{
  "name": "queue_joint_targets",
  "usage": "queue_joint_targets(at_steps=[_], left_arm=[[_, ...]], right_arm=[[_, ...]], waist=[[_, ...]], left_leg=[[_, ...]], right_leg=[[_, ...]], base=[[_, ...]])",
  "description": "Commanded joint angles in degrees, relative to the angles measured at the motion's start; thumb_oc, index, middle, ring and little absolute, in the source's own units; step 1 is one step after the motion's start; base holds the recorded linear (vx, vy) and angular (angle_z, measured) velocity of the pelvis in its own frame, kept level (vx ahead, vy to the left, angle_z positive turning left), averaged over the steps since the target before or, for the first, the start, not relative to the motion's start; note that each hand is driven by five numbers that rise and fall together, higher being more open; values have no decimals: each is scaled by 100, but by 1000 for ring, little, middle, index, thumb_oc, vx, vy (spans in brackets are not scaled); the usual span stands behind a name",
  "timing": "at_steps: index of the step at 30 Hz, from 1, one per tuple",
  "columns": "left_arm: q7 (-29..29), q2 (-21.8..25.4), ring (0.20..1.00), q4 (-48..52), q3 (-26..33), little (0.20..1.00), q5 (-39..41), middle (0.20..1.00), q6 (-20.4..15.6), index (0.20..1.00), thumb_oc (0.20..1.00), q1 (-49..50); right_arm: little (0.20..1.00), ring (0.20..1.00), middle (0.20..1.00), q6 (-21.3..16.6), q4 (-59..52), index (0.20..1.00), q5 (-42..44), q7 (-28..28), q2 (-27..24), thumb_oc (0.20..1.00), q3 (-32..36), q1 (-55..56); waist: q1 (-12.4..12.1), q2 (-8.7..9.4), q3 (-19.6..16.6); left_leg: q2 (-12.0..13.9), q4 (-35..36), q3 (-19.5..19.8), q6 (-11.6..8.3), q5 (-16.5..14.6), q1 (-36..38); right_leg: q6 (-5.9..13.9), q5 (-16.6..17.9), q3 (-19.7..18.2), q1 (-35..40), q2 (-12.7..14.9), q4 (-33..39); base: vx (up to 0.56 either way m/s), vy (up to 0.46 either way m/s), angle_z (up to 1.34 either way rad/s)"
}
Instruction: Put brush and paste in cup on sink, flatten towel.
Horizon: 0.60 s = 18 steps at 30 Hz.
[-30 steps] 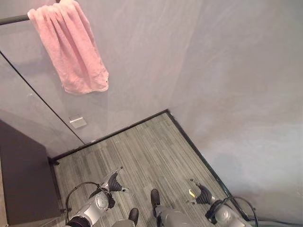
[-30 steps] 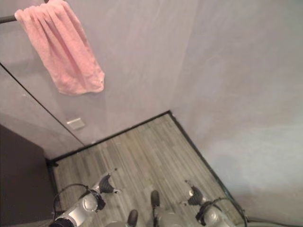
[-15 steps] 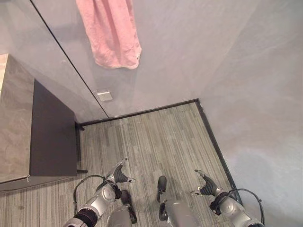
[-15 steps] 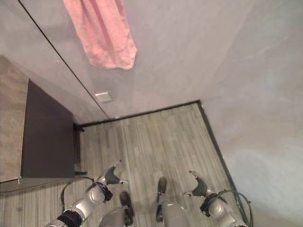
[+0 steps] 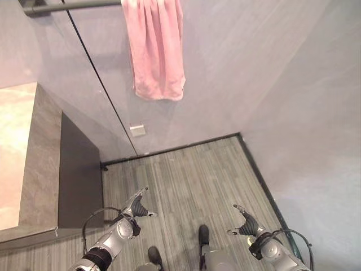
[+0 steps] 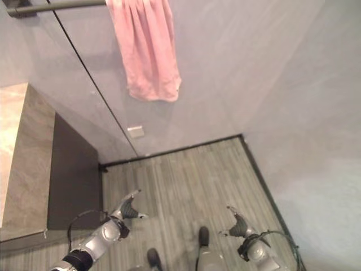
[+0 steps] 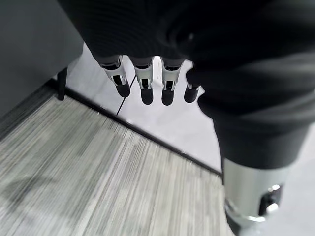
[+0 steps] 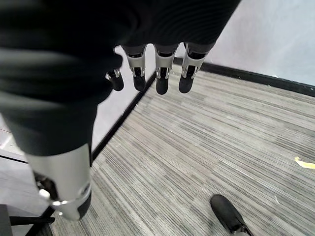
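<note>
1. Walls (image 5: 265,68) of pale grey stand on two sides of the room and meet in a corner, with a thin dark line running slantwise down the left one.
2. Floor (image 5: 186,180) is covered with grey striped planks, and a black skirting (image 5: 175,149) runs along the foot of the walls.
3. Pink towel (image 5: 155,48) hangs over a dark rail (image 5: 73,5) high on the wall; it is bunched into folds, not spread out, and its lower edge hangs free, well above the floor.
4. A small pale plate (image 5: 137,130) sits on the wall below the towel, near the skirting.
5. At the left side stands the bench (image 5: 39,147), with a stone-like brown-grey top and a dark side panel ending above the floor, on short legs.
6. The left hand (image 5: 137,208) hangs low over the floor, close to the bench corner; its fingers (image 7: 142,83) are straight and relaxed and hold nothing.
7. The right hand (image 5: 246,223) hangs low over the floor near the right wall, also released, with straight fingers (image 8: 160,73) and nothing in them.
8. Both hands are well apart from the towel.
</note>
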<state>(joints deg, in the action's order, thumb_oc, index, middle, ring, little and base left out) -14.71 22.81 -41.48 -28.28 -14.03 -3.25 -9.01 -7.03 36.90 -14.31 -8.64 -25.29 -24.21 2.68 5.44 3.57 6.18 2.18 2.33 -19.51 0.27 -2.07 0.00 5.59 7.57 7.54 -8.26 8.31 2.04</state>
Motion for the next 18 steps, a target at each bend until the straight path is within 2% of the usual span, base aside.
queue_joint_targets(at_steps=[1,3,4,5,6,8,10,15,18], left_arm=[[12,211,1000,409,134,1000,-27,1000,-186,1000,1000,217],[66,302,1000,537,228,1000,25,1000,-192,1000,1000,338],[68,305,1000,543,233,1000,25,1000,-189,1000,1000,339],[110,288,1000,587,182,1000,27,1000,-190,1000,1000,383],[136,275,1000,554,162,1000,27,1000,-194,1000,1000,349],[127,275,1000,477,206,1000,44,1000,-168,1000,1000,306],[95,237,1000,361,222,1000,51,1000,-164,1000,1000,291],[93,120,1000,225,219,1000,33,1000,-190,1000,1000,252],[113,130,1000,254,178,1000,7,1000,-199,1000,1000,258]], right_arm=[[1000,1000,1000,-58,-105,1000,7,-16,43,1000,-49,-74],[1000,1000,1000,-76,-65,1000,9,-13,62,1000,-15,-64],[1000,1000,1000,-74,-68,1000,9,-12,62,1000,-16,-68],[1000,1000,1000,-107,-20,1000,89,-31,57,1000,20,-48],[1000,1000,1000,-125,49,1000,157,-38,68,1000,15,-72],[1000,1000,1000,-108,-4,1000,207,-52,63,1000,21,-78],[1000,1000,1000,-89,53,1000,224,-59,91,1000,21,-95],[1000,1000,1000,-76,89,1000,154,-50,79,1000,-21,-67],[1000,1000,1000,-73,33,1000,133,-34,56,1000,-1,-3]], waist=[[-92,38,15],[-60,-26,85],[-63,-28,79],[77,-89,132],[127,-114,143],[64,-80,143],[95,-53,157],[267,-16,266],[325,-17,264]], left_leg=[[-128,-516,423,76,-30,-640],[-164,-446,530,145,-57,-456],[-156,-443,523,143,-29,-477],[-209,-448,767,174,-72,-372],[-237,-409,829,175,-83,-298],[-268,-366,755,169,-148,-187],[-274,-283,786,132,-251,-18],[-344,-272,1119,30,-463,348],[-337,-252,1261,-26,-532,543]], right_leg=[[556,-266,-367,246,422,-1328],[530,-166,-444,-37,281,-2019],[520,-140,-447,-58,272,-2010],[426,-398,-868,-304,-325,-2357],[332,-628,-859,-504,-604,-2316],[251,-653,-331,-629,-398,-2042],[278,-520,11,-819,-274,-1474],[509,121,-277,-1154,-199,-525],[548,232,-350,-1230,-209,-358]], base=[[138,264,-3],[138,250,-21],[157,225,13],[157,180,34],[211,219,44],[154,95,34],[224,-12,28],[294,-47,21],[284,-74,37]])
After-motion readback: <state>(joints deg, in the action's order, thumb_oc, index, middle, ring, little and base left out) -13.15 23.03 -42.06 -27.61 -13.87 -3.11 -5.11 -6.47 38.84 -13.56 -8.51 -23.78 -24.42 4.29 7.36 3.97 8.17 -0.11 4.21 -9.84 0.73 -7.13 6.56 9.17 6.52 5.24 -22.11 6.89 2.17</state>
